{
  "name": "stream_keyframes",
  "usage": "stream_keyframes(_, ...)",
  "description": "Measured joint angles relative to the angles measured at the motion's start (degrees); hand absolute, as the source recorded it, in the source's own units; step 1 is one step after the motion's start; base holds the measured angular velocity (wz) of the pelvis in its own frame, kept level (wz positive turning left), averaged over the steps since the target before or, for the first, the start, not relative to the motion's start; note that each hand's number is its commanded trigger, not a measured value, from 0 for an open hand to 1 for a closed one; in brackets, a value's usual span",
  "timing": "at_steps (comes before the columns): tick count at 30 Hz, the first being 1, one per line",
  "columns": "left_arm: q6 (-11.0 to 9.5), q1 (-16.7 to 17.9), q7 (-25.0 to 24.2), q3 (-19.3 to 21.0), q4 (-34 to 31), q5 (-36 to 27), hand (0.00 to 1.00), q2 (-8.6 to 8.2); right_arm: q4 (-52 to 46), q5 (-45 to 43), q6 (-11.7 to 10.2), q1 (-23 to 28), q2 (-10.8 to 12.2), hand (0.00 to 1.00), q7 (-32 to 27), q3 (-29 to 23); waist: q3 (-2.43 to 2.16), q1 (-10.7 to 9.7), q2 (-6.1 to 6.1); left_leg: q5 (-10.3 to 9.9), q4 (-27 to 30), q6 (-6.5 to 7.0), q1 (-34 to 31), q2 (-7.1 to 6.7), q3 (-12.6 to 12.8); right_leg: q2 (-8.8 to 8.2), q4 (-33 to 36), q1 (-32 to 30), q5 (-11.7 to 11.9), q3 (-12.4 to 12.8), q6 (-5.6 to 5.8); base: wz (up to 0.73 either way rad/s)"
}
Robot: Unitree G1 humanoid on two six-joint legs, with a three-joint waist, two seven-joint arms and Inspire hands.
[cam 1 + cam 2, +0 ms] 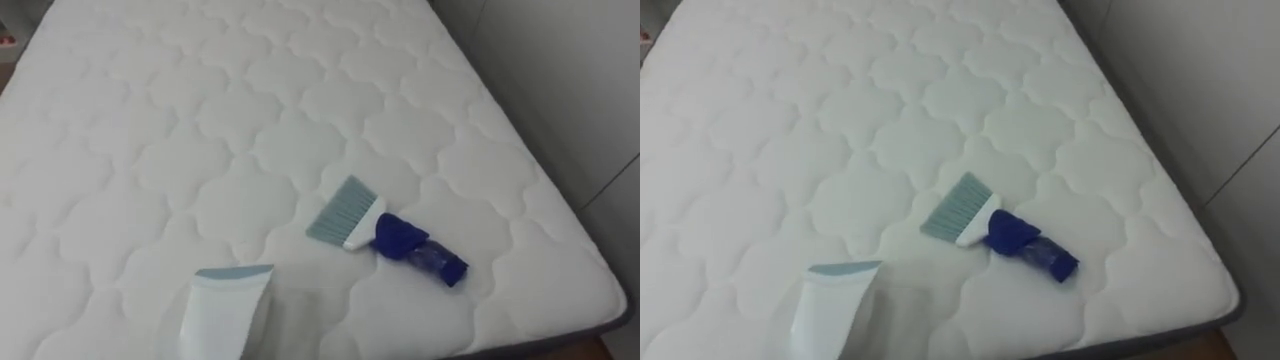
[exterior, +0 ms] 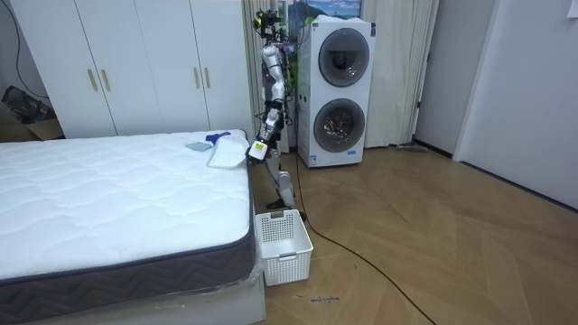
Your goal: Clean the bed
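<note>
A white quilted mattress (image 1: 200, 120) lies bare in front of me. On it, near its front right corner, rests a hand brush (image 1: 385, 232) with grey-blue bristles, a white base and a dark blue handle. To its lower left is a white dustpan (image 1: 225, 310) with a pale blue lip. In the room view I stand upright at the far corner of the bed (image 2: 108, 199), next to the dustpan (image 2: 228, 152) and brush (image 2: 213, 138). My left hand (image 2: 257, 151) holds the dustpan by the mattress edge.
A white laundry basket (image 2: 284, 244) stands on the wooden floor at the bed's side. Stacked washing machines (image 2: 339, 90) are behind me and white wardrobes (image 2: 135, 63) line the wall beyond the bed. A wall runs close along the mattress's right edge (image 1: 560, 190).
</note>
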Motion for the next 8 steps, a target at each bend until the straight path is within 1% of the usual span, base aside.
stream_keyframes(1,0.6,0.2,0.0,0.3,0.0,0.0,0.0,0.0,0.8,-0.9,0.4,0.0,0.0,0.0,0.2,-0.1,-0.02,0.0,-0.09,0.0,0.0,0.0,0.1,0.0,0.0,-0.01,0.0,0.1,0.0,-0.1,0.0,0.07)
stream_keyframes(2,1.9,0.7,-0.4,0.7,0.1,0.0,0.0,0.0,2.1,-2.8,1.8,-0.5,0.0,0.0,0.7,-0.2,0.15,0.1,-0.3,0.0,0.0,0.0,0.5,0.01,0.0,-0.03,0.0,0.6,0.0,-0.1,0.0,0.06)
stream_keyframes(3,3.1,1.0,-0.8,0.9,0.5,0.4,0.0,0.0,3.4,-4.9,3.1,-0.6,0.0,0.0,1.4,-0.2,0.19,0.0,-0.43,0.0,0.0,0.0,1.1,0.0,-0.1,-0.06,-0.1,1.4,0.0,-0.3,0.03,0.07)
stream_keyframes(4,3.6,1.1,-1.1,0.9,0.9,0.9,0.0,-0.01,3.9,-5.8,3.8,-0.7,0.0,0.0,1.8,-0.2,0.24,0.1,-0.49,0.0,0.0,0.0,1.4,-0.02,-0.1,-0.1,-0.4,1.8,-0.1,-0.3,0.08,0.08)
stream_keyframes(5,4.5,1.0,-1.5,0.9,2.2,1.2,0.0,-0.09,4.2,-7.5,5.2,-0.8,0.1,0.0,2.9,-0.2,0.34,0.1,-0.52,0.0,0.0,0.0,1.9,-0.05,-0.1,-0.18,-0.5,2.5,-0.3,-0.3,0.11,0.05)
stream_keyframes(6,5.3,0.9,-2.0,0.9,3.2,1.5,0.0,-0.24,4.2,-9.3,6.2,-0.9,0.3,0.0,4.1,-0.2,0.29,0.1,-0.71,0.0,0.1,0.0,2.0,-0.12,-0.1,-0.27,-0.5,2.6,-0.6,-0.2,0.17,0.0)
stream_keyframes(7,5.8,0.7,-2.2,1.0,3.8,2.0,0.0,-0.44,4.3,-10.3,6.6,-1.1,0.3,0.0,4.7,-0.2,0.35,0.1,-0.81,0.0,0.1,0.0,2.0,-0.11,-0.1,-0.28,-0.4,2.5,-0.6,-0.2,0.18,0.0)
stream_keyframes(8,6.6,0.4,-2.6,1.0,4.5,2.3,0.0,-0.8,4.3,-11.7,7.4,-1.4,0.3,0.0,5.8,-0.2,0.4,0.2,-0.95,0.0,0.1,0.01,1.9,-0.1,-0.1,-0.28,-0.3,2.4,-0.6,-0.2,0.19,0.0)
